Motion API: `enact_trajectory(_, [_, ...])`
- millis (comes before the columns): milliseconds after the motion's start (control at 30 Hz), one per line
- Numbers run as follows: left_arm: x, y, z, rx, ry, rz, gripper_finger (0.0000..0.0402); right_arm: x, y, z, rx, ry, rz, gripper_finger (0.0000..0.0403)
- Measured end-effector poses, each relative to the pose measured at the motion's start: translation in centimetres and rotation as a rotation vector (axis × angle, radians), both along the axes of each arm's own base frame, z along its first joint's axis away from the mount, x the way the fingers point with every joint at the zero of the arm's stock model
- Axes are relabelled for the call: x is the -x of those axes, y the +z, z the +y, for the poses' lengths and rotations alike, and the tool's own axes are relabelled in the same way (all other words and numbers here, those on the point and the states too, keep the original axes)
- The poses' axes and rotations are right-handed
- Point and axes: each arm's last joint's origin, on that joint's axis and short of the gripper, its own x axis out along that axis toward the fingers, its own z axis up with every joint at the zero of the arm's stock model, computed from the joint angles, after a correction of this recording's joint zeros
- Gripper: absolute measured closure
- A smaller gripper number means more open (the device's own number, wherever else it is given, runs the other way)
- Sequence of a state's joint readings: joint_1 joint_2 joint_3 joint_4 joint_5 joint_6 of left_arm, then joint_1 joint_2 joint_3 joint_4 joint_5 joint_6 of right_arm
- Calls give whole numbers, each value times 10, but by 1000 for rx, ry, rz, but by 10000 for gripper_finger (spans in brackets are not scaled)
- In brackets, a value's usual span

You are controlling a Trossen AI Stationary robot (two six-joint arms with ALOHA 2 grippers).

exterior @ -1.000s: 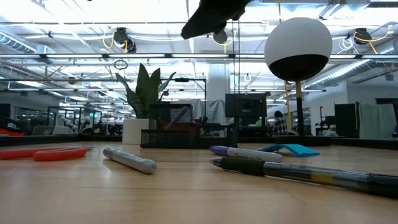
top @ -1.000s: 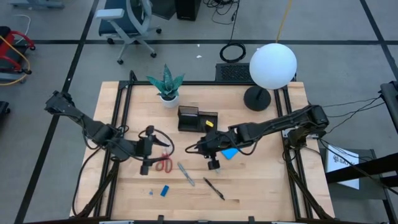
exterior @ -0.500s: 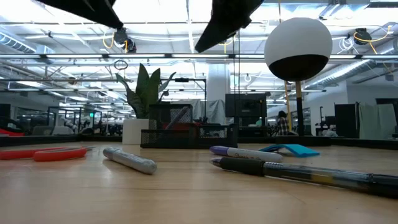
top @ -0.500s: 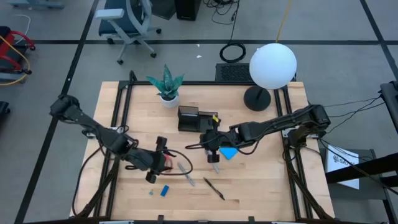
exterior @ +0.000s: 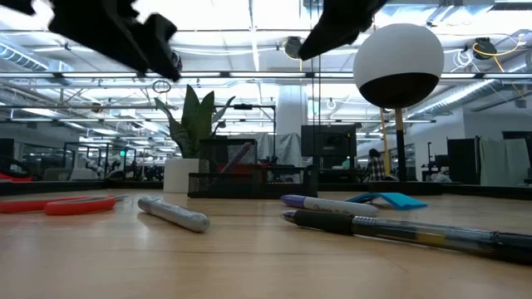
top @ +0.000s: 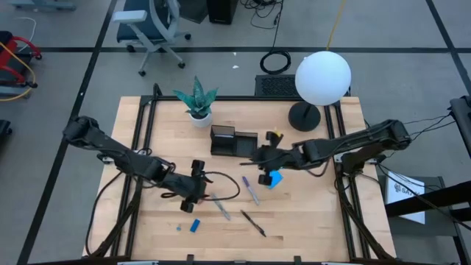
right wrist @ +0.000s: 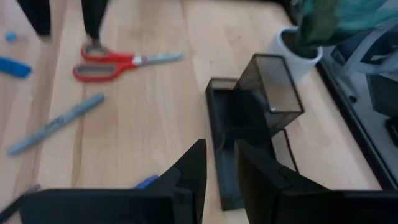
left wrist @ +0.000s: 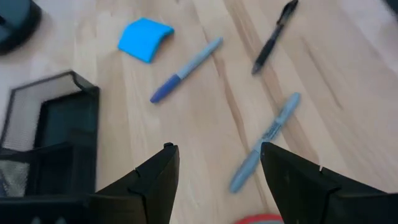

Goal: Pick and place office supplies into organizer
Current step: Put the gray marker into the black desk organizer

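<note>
Two dark robot arms hover over a wooden table [top: 309, 221]. The left gripper [top: 193, 193] hangs above the red-handled scissors [right wrist: 115, 63], its fingers spread wide and holding nothing. The right gripper [top: 266, 157] hovers just right of the black mesh organizer [top: 232, 141], at the table's middle toward the far side; its fingers stand only slightly apart, and nothing shows between them. The supplies all lie loose on the wood: a purple pen [top: 251, 189], a grey pen [top: 220, 207], a black pen [top: 254, 223], a blue notepad [top: 272, 179] and a small blue block [top: 195, 225]. To do the next pickup well, the left gripper would best come straight down astride the grey pen, closing only once low enough. From above, the left gripper covers the scissors almost entirely. The organizer's compartments are hard to make out, and whether anything lies inside cannot be told.
</note>
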State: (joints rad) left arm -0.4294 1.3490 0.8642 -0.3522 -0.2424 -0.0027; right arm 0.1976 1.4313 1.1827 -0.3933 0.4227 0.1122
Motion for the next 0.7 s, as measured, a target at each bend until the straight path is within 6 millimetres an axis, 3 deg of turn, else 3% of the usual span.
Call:
enact_trajectory(367, [-21, -24, 4, 32, -36, 107, 167, 48, -1, -10, -3, 31, -150, 330])
enact_trajectory(700, [-42, -42, -5, 12, -75, 174, 167, 54, -4, -7, -82, 200, -143, 330])
